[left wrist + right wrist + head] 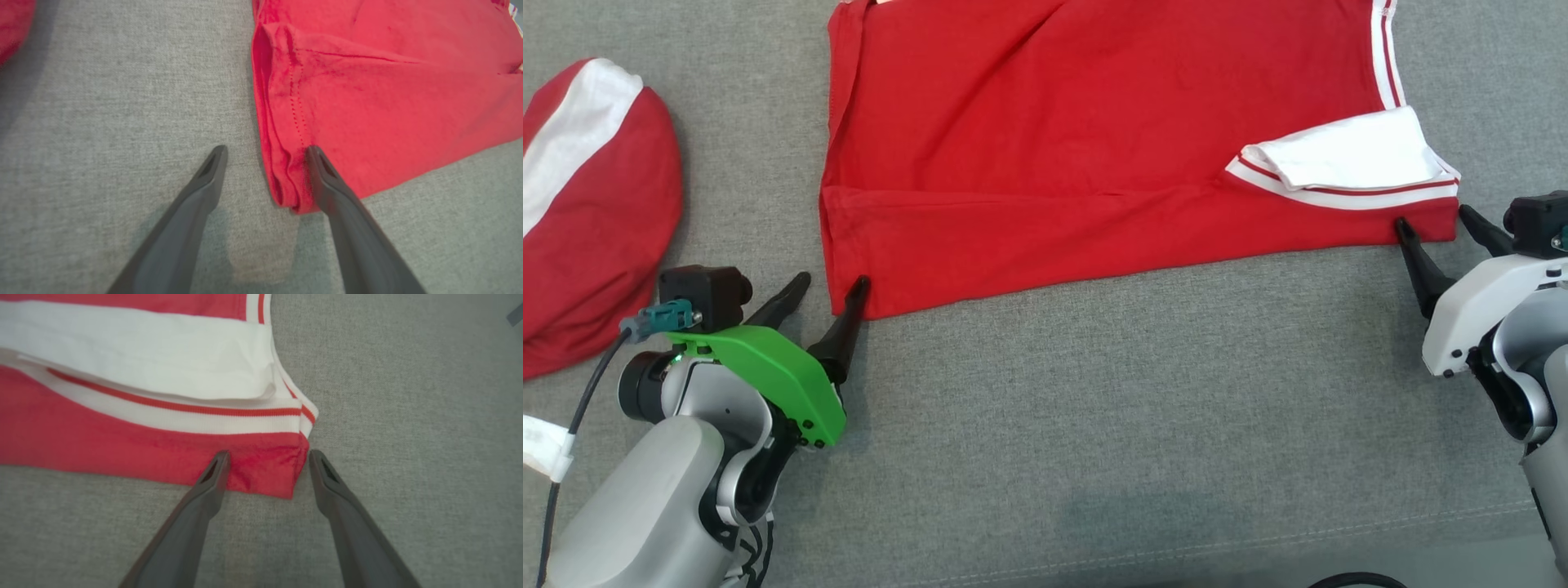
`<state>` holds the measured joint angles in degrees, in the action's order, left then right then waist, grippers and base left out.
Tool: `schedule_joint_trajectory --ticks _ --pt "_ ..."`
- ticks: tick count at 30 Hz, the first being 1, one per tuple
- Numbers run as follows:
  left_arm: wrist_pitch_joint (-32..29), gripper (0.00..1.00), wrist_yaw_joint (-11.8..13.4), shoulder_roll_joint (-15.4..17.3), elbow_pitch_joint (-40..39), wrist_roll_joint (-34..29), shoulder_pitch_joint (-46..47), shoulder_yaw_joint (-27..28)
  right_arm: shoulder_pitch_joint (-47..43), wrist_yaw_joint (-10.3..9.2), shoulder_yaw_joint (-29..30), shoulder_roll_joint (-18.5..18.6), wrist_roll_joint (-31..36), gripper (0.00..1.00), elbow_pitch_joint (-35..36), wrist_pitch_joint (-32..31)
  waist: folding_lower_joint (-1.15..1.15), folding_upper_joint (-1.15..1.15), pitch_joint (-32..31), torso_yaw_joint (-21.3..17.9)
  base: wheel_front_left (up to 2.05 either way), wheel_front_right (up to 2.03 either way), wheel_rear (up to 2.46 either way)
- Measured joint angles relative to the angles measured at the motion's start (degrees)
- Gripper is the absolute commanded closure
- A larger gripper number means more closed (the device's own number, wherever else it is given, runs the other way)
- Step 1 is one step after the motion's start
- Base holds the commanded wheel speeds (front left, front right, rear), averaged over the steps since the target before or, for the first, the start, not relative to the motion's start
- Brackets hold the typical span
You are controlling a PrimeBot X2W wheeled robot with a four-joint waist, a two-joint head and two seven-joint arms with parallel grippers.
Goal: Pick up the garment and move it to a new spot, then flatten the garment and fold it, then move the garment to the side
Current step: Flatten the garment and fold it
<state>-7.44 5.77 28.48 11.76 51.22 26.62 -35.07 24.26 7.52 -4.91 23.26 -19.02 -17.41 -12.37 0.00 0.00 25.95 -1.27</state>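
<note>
The red garment (1054, 163) with white striped trim lies spread on the grey surface, its near edge folded over. My left gripper (830, 283) stands open at the garment's near left corner: one finger lies on the red cloth (388, 102), the other on bare grey fabric, and the left gripper (266, 149) straddles the folded hem. At the near right corner, below the white striped band, my right gripper (1433, 216) is open too. In the right wrist view the right gripper (269, 453) has the red corner (102, 437) between its fingers, unpinched.
A second red and white cloth (588, 204) lies bunched at the far left, with its edge (8, 24) in the left wrist view's corner. Grey fabric (1094, 449) stretches toward me to a stitched front seam (1258, 543). A dark cable (580, 408) runs beside the left arm.
</note>
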Motion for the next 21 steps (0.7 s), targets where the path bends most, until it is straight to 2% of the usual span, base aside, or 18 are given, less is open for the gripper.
schedule_joint_trajectory --ticks 6,7,8,9,12,14,17,21 --pt "-1.56 0.00 -1.05 0.02 0.29 0.46 0.84 -0.65 0.11 -0.03 -0.13 -0.52 -0.01 0.00 0.24 -2.98 0.00 0.00 0.17 -0.19 0.00 0.00 0.00" --pt "-2.05 0.69 -1.30 0.01 0.49 0.66 1.07 -0.85 0.14 -0.04 -0.34 -0.52 -0.26 0.18 0.10 -3.57 0.00 0.00 0.16 -0.20 0.00 0.00 0.00" --pt "-2.40 1.00 -1.86 -0.03 0.70 1.08 1.30 -1.01 0.38 -0.04 -0.53 -0.49 -0.56 0.62 -0.04 -3.90 0.00 0.00 0.13 -0.20 0.00 0.00 0.00" --pt "-2.78 1.00 -2.47 -0.07 0.97 1.71 1.46 -1.19 0.68 -0.04 -0.66 -0.51 -0.94 1.00 -0.30 -4.27 0.00 0.00 0.06 -0.18 0.00 0.00 0.00" --pt "-4.45 1.00 -4.95 -1.02 2.14 3.49 1.63 -2.04 1.64 -0.04 -2.68 -0.44 -2.97 1.00 -0.67 -6.65 0.00 0.00 -0.62 -0.12 0.00 0.00 0.00" --pt "-5.14 1.00 -5.68 -0.83 2.16 3.75 1.58 -2.26 1.90 -0.04 -3.64 -0.10 -4.50 1.00 -0.56 -8.42 0.00 0.00 -1.21 -0.12 0.00 0.00 0.00" --pt "-5.76 1.00 -6.10 0.30 0.49 4.60 0.42 -2.22 1.97 -0.03 -5.08 1.65 -7.48 1.00 0.12 -12.65 0.00 0.00 -2.33 -0.25 0.00 0.00 0.00" --pt "-6.61 1.00 -5.47 3.89 -5.09 5.97 -3.37 -1.37 -0.07 0.01 -5.98 5.20 -14.52 1.00 3.33 -21.15 0.00 0.00 -4.09 -0.48 0.00 0.00 0.00"
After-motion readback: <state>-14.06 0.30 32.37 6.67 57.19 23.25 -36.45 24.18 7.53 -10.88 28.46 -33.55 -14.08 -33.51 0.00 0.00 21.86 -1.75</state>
